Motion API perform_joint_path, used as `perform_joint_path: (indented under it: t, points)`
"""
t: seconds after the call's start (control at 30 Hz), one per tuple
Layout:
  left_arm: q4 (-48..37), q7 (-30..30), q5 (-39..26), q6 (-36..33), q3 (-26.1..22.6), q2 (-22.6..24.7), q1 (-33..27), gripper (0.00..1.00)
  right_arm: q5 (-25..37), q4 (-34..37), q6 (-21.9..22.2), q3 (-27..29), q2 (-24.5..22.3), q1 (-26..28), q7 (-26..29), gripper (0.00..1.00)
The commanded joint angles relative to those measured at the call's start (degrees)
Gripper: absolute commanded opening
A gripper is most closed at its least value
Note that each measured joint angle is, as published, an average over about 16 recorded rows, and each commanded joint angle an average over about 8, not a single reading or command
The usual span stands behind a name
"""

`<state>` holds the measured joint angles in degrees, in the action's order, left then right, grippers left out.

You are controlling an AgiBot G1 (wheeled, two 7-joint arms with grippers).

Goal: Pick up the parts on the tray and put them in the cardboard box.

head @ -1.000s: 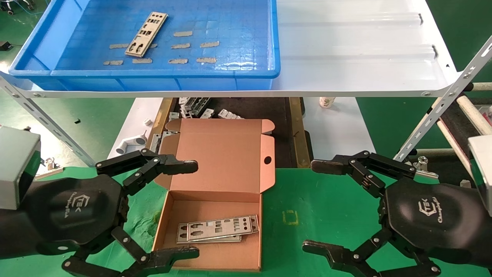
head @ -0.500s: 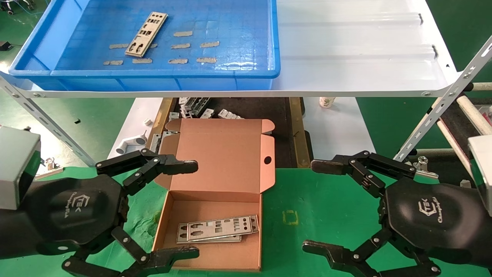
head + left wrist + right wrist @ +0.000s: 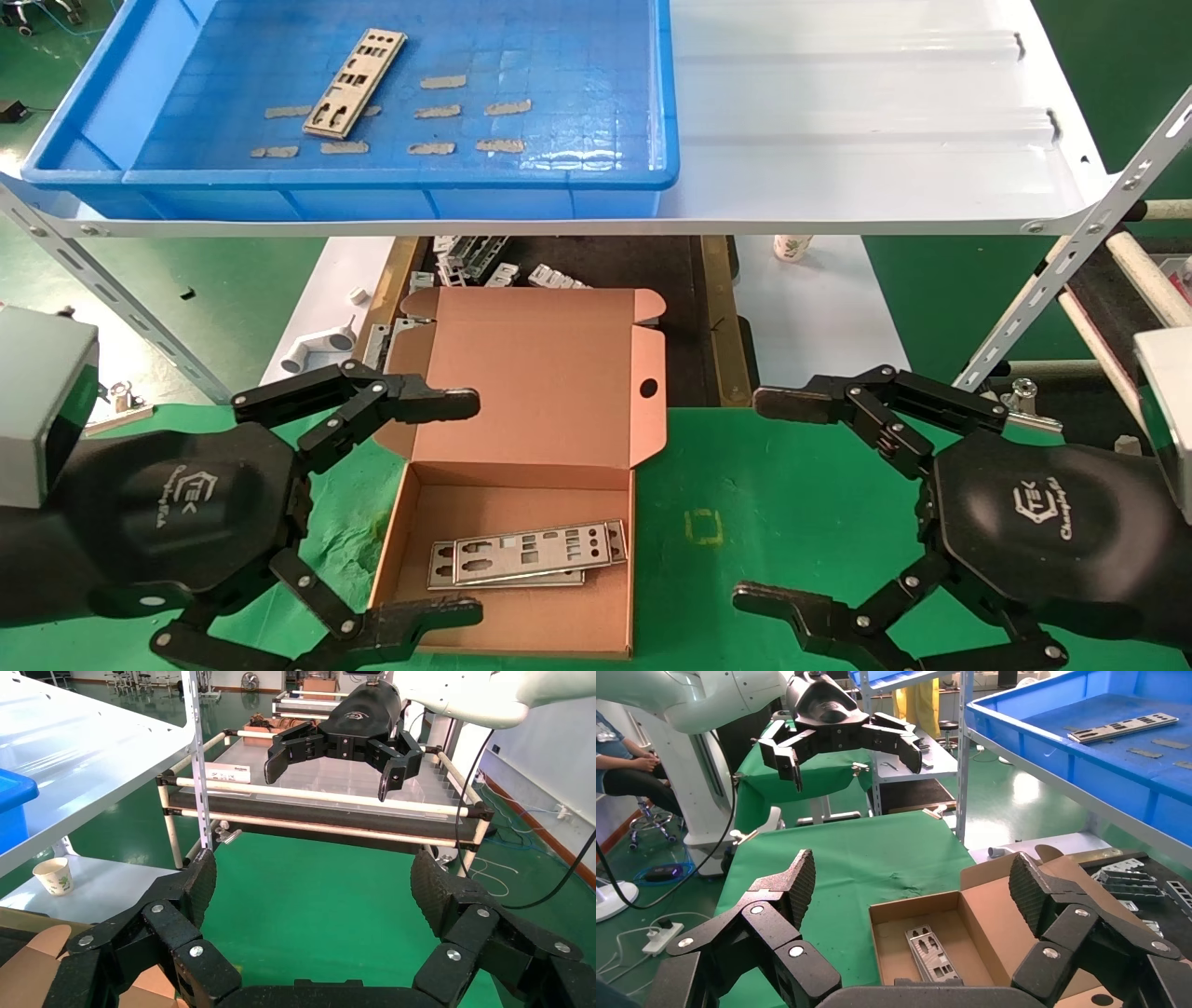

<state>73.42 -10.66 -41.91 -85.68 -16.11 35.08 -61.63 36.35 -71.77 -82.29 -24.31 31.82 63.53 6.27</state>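
While both grippers hung wide open, empty: left gripper lower left, right gripper lower right. One part on tray upper left; two parts in cardboard box, bottom centre.

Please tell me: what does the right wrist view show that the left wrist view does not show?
Only the right wrist view shows the metal plates inside the cardboard box, one more plate in the blue tray, and the left gripper, open. Only the left wrist view shows a paper cup and the right gripper, open. Both show green cloth and some cardboard.
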Motion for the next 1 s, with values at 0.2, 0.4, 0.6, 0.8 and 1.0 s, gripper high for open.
perform_joint_path:
  t: [0.2, 0.4, 0.6, 0.8, 1.0]
  points:
    - [0.0, 0.0, 0.0, 0.0, 0.0, 0.0, 0.0, 1.0, 0.0, 0.0, 0.0, 0.0, 0.0, 0.0, 0.0, 1.0]
    - [0.0, 0.0, 0.0, 0.0, 0.0, 0.0, 0.0, 1.0, 0.0, 0.0, 0.0, 0.0, 0.0, 0.0, 0.0, 1.0]
    - [0.0, 0.0, 0.0, 0.0, 0.0, 0.0, 0.0, 1.0, 0.0, 0.0, 0.0, 0.0, 0.0, 0.0, 0.0, 1.0]
    - [0.0, 0.0, 0.0, 0.0, 0.0, 0.0, 0.0, 1.0, 0.0, 0.0, 0.0, 0.0, 0.0, 0.0, 0.0, 1.0]
    - [0.0, 0.0, 0.0, 0.0, 0.0, 0.0, 0.0, 1.0, 0.0, 0.0, 0.0, 0.0, 0.0, 0.0, 0.0, 1.0]
